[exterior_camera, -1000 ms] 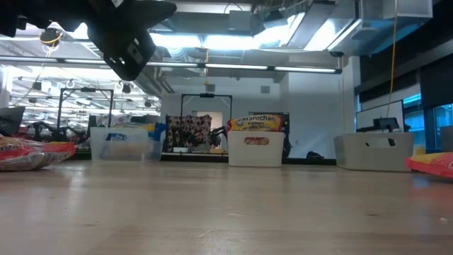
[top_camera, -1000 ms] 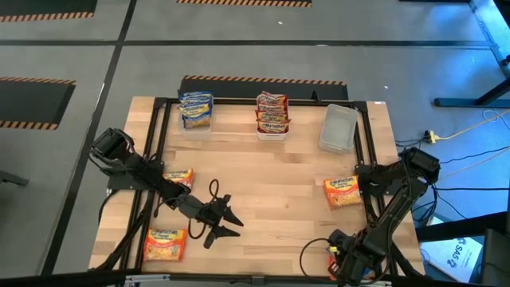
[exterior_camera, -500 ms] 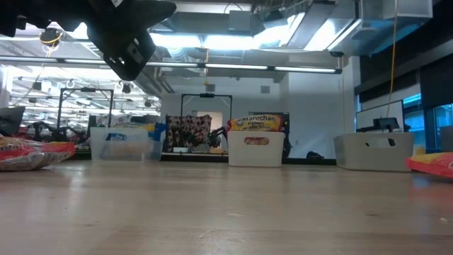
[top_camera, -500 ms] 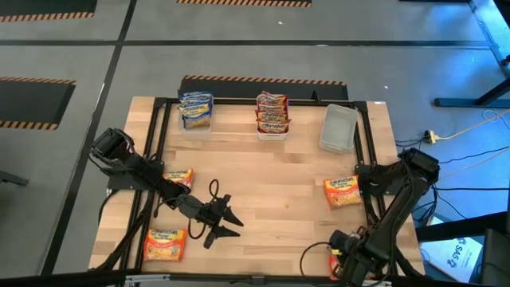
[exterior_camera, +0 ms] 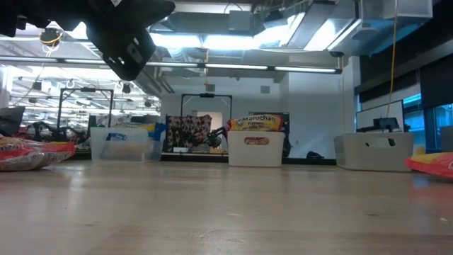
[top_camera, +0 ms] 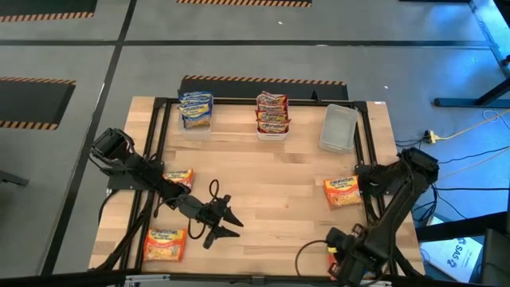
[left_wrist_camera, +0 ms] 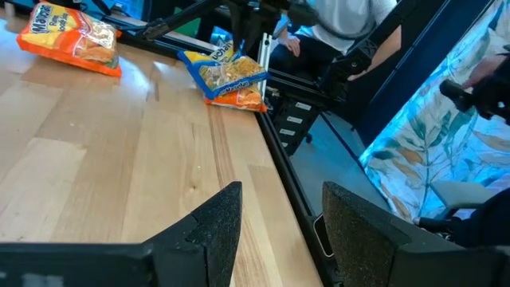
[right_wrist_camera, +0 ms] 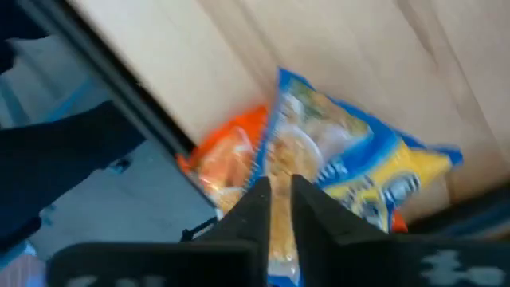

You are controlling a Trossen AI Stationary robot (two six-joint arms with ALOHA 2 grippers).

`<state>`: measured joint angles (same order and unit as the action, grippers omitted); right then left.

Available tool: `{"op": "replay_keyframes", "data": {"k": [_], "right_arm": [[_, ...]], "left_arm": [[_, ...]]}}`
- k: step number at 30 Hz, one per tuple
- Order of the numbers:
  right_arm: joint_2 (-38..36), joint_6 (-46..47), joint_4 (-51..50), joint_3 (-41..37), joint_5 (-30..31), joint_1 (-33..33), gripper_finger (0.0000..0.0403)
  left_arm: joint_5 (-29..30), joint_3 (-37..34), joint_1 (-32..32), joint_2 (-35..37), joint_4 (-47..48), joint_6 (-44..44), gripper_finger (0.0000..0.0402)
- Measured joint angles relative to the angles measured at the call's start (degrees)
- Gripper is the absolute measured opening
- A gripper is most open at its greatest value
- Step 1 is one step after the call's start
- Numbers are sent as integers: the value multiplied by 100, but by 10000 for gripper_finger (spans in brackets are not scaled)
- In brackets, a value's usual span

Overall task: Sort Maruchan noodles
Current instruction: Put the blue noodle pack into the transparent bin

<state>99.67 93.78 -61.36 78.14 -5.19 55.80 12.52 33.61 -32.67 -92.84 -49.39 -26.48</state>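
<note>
**A:** Where's the packet you're working on?

**B:** Your pinched packet [right_wrist_camera: 343,159] sits at the table's near right edge, beside the dark frame rail. It is crinkly, glossy film, blue with a yellow band. Your right gripper [right_wrist_camera: 279,195] has its jaws almost together, with the film nipped between them. I can't tell which way its long side runs.

**A:** And the others?

**B:** A flat orange packet [top_camera: 343,191] lies on the right, long side roughly left to right. Two more lie on the left, a left packet [top_camera: 178,178] and a near-left packet [top_camera: 165,243]. Along the far edge, the blue-white stack [top_camera: 195,110] sits in a clear bin and the red-maroon stack [top_camera: 272,114] in a white one. An empty clear bin [top_camera: 339,127] stands to their right.

**A:** Your other arm?

**B:** Your left gripper [top_camera: 227,223] hangs over the near middle, jaws apart and holding nothing.

**A:** The surface?

**B:** A pale wood-plank table [top_camera: 271,175] in a black metal frame. It stands on a grey floor with striped hazard tape, and ceiling strip lights show beyond.
</note>
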Motion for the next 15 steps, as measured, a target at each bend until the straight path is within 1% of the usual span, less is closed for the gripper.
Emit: {"op": "replay_keyframes", "data": {"k": [4,6,9,12,15], "right_arm": [[-1,715,-71,-251,-144,273,110],[-1,956,-215,-407,-316,352,146],[-5,1026,-554,-551,-377,430,192],[-192,917,-623,-739,-197,407,222],[-590,909,-474,-1090,134,377,235]], "left_arm": [[-3,0,0,0,4,5,169],[-3,0,0,0,6,5,169],[-5,0,0,0,5,7,169],[-7,0,0,0,4,7,169],[-11,0,0,0,4,8,169]]}}
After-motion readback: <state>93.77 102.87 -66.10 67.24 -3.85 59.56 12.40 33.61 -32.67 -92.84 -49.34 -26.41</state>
